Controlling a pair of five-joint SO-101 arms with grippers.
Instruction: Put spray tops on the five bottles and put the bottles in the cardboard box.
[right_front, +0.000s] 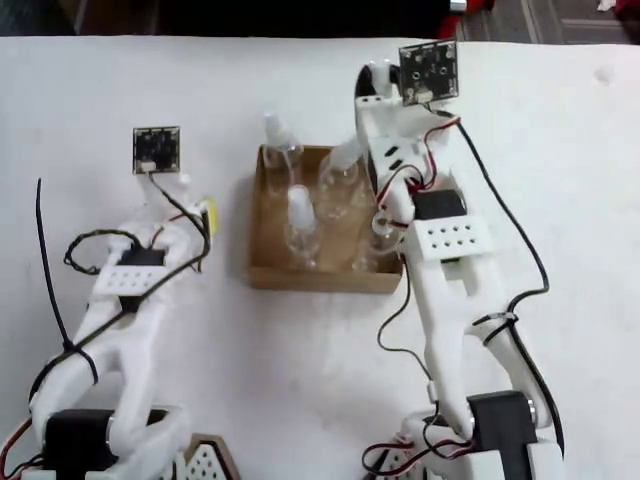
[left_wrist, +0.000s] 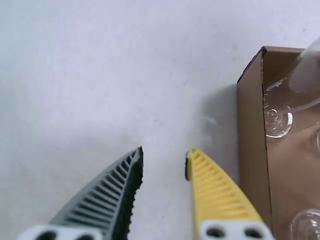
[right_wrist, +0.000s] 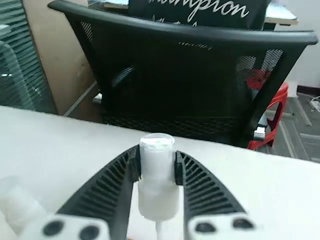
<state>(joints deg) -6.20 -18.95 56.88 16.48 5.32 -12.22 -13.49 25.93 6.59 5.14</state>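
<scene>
One spray top (right_wrist: 158, 187) inside right pincer (right_wrist: 157, 154)

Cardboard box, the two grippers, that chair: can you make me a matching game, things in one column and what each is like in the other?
Things:
1. left gripper
2. right gripper
3. cardboard box
4. chair

States:
A. holds clear bottles
B. open over the bare table
C. black, behind the table
D. shut on a spray top

Pairs: 1-B, 2-D, 3-A, 4-C.
</scene>
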